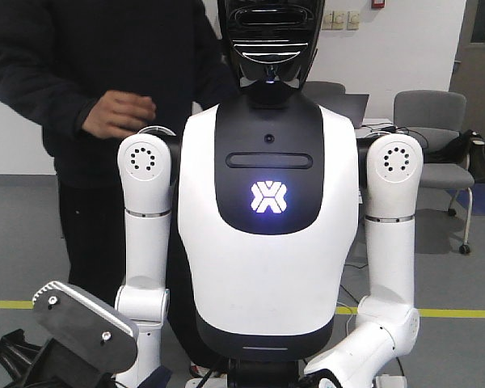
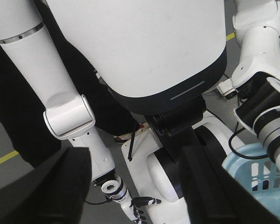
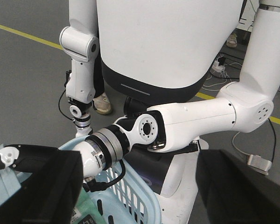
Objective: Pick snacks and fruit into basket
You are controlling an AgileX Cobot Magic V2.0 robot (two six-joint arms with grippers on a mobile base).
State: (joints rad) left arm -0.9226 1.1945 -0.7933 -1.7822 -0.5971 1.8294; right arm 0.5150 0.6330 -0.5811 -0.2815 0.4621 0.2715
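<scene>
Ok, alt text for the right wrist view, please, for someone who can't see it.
A white robot arm reaches down into a light blue basket, with the robot's white torso behind. Dark blurred gripper fingers frame the bottom edge above grey floor.

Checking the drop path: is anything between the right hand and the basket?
Yes. In the right wrist view a white humanoid's forearm reaches over the rim of the light blue basket, across the opening in front of the open right hand. No fruit or snack shows in that hand.
</scene>
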